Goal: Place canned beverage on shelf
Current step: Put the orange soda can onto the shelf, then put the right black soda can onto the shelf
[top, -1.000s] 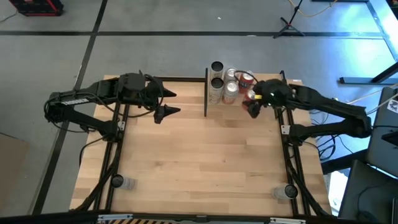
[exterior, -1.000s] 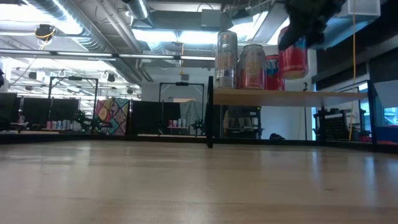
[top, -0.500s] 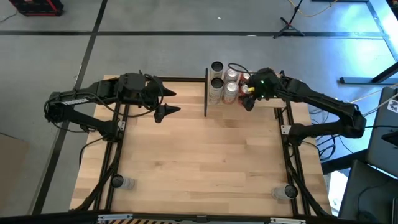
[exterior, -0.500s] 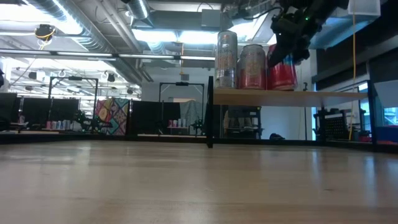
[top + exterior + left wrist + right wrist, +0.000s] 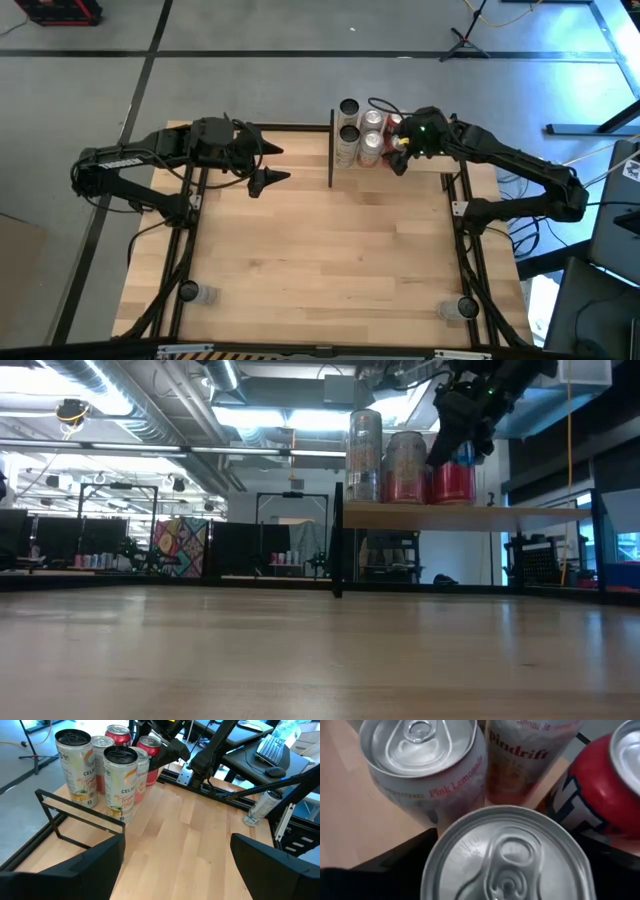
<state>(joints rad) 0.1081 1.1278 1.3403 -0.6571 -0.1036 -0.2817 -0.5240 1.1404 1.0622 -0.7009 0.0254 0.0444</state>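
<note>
The shelf (image 5: 400, 515) stands at the table's far edge, its board raised on black posts (image 5: 331, 150). Several cans stand on it: two tall ones (image 5: 120, 775), silver ones (image 5: 420, 765) and red ones (image 5: 600, 785). Another red canned beverage (image 5: 455, 482) stands upright on the board at the row's right end. My right gripper (image 5: 455, 445) is open over it, slanting down, one finger on either side of its silver top (image 5: 507, 855). My left gripper (image 5: 280, 166) hangs open over the table's left half, with nothing between its fingers (image 5: 75, 865).
Bare tabletop (image 5: 320, 250) spreads in front of the shelf. A small silver can stands by each near corner, one (image 5: 197, 293) on the left and one (image 5: 465, 308) on the right. The other cans crowd close behind the gripper's fingers.
My right gripper has carried the red can from just above the shelf toward the table's left and slightly down, next to the other cans. The can now stands on the board. In the low view the fingers have opened and more of the can shows between them.
</note>
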